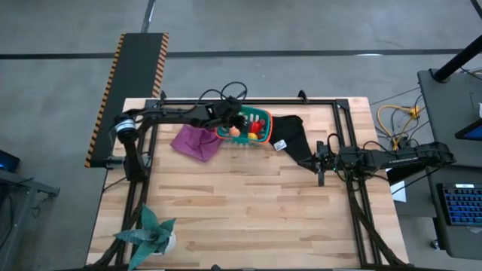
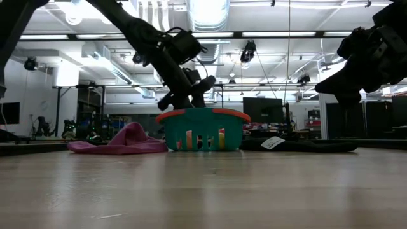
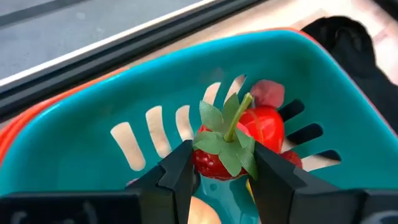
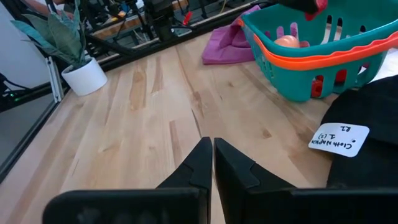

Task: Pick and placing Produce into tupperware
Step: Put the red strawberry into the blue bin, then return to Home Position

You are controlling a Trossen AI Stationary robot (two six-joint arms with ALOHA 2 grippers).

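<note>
You're holding left gripper [image 3: 221, 177] over tub [image 3: 81, 134], upper centre of high view — pinching strawberry [image 3: 214, 155], ready for drop. Right gripper [image 4: 211, 163] idling at right, fingers pressed together.

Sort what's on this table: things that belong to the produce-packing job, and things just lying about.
Job:
- strawberry, held by the left end effector over the container
- teal container
- peach ball inside it

Lying about:
- purple cloth
- black cloth with paper tag
- potted plant
</note>
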